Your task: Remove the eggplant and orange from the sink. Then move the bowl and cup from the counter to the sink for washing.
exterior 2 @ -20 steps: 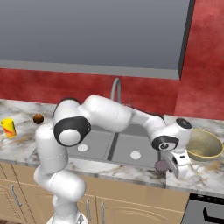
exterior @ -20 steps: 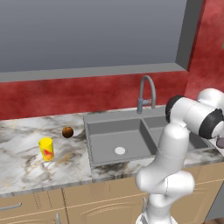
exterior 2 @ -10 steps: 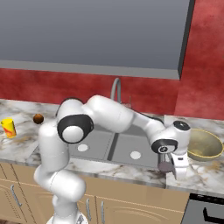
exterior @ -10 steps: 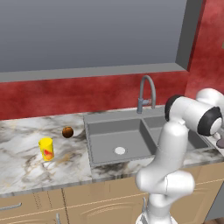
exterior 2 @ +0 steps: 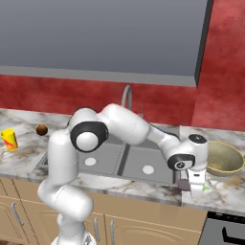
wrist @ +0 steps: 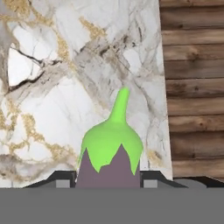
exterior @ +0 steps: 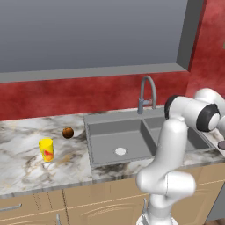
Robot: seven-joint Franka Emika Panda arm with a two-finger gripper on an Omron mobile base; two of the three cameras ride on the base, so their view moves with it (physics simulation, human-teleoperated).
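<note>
**Eggplant held over the desk, right of the sink**

Eggplant [wrist: 111, 153] is seen gripped between the fingers of the tool [exterior 2: 194, 184], its green cap and stem pointing away from the hand over the marbled desk [wrist: 65, 87] near its front edge. In the right base view the tool is held low over the desk just right of the sink [exterior 2: 124, 160], with the purple body of the eggplant seen beside it. The bowl [exterior 2: 224, 158] is set on the desk just behind the tool. The orange [exterior: 67, 132] is placed on the desk left of the sink, and the cup [exterior: 46, 149] is stood near it, closer to the front. Both basins are seen with only their white drains.
</note>
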